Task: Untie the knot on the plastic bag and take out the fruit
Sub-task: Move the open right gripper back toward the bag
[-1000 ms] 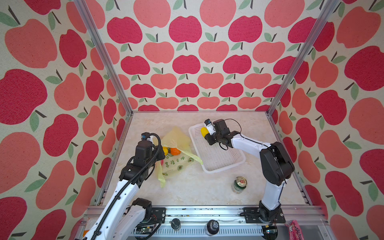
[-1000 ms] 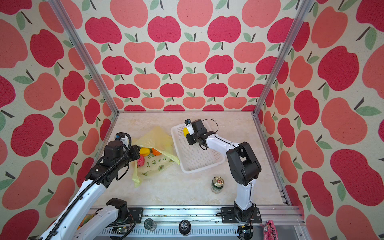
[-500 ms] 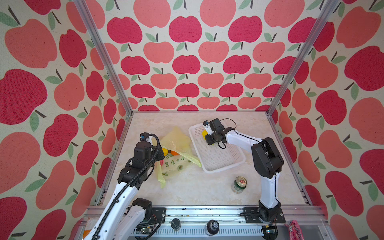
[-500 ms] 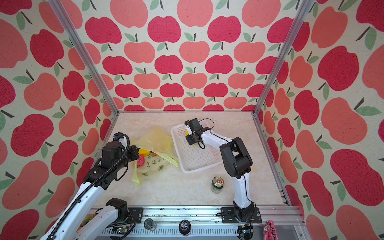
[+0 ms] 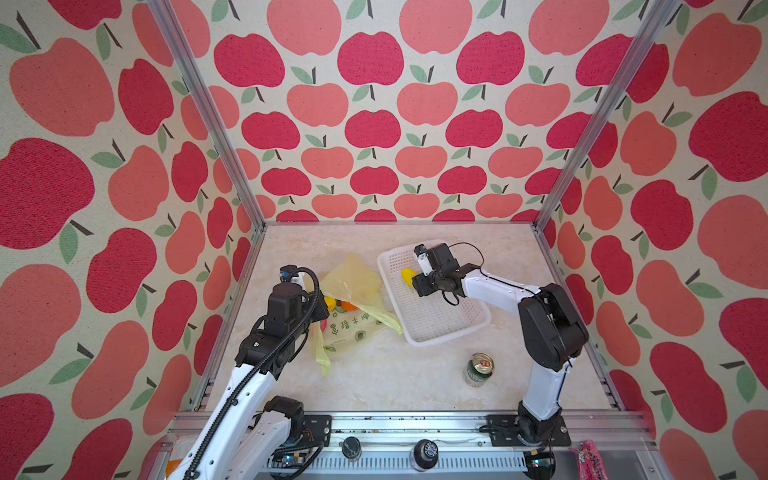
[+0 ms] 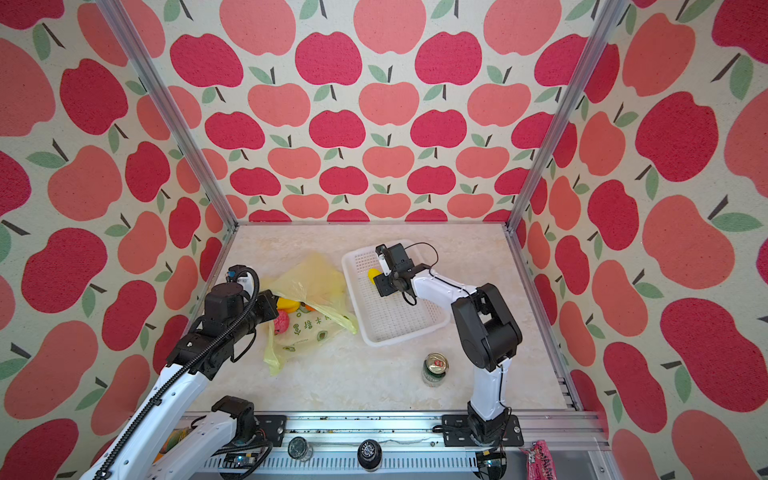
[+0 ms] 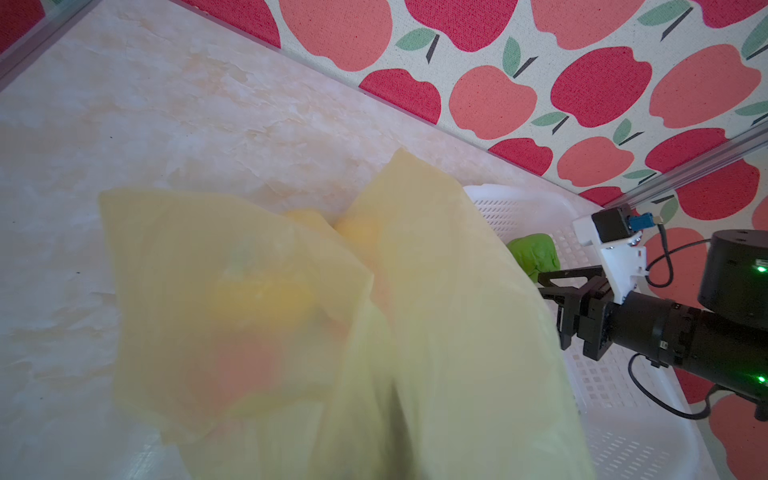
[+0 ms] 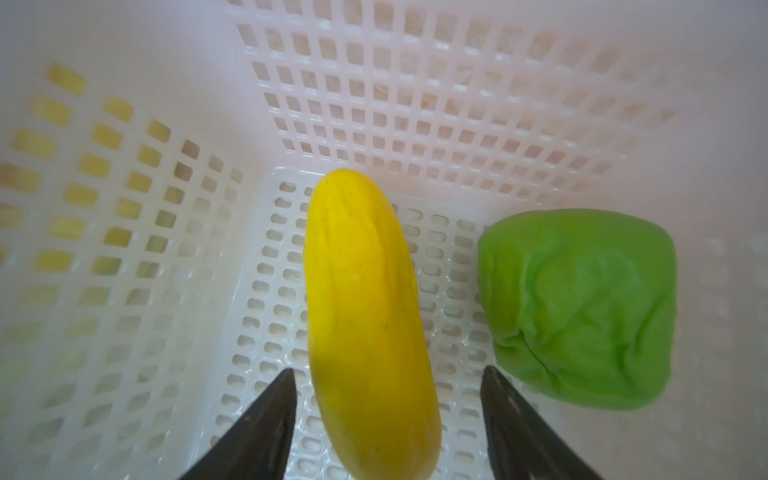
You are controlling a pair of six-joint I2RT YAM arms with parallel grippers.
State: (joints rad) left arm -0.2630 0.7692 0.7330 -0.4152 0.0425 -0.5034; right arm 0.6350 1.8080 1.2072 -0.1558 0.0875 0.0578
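Observation:
The yellow plastic bag (image 5: 357, 291) (image 6: 316, 286) lies left of centre, mouth toward my left gripper (image 5: 322, 307) (image 6: 272, 309). That gripper is shut on the bag's plastic (image 7: 415, 291), which hides its jaws in the left wrist view. Yellow fruit (image 6: 286, 303), orange fruit (image 5: 351, 306) and pink fruit (image 6: 281, 322) show at the mouth. The knot is out of view; a loose handle strip (image 5: 322, 355) trails forward. My right gripper (image 8: 388, 370) (image 5: 417, 284) stands open in the basket. A long yellow fruit (image 8: 365, 311) (image 5: 408, 275) lies between its fingers, beside a green fruit (image 8: 577, 307).
The white mesh basket (image 5: 453, 328) (image 6: 399, 332) (image 8: 415, 104) sits right of the bag, its far corner under my right gripper. A green drink can (image 5: 478, 370) (image 6: 434, 370) stands upright in front of the basket. Apple-print walls enclose the table on three sides.
My right gripper has lowered into the basket's far corner and opened, and the yellow fruit now lies on the basket floor. The left arm has barely moved.

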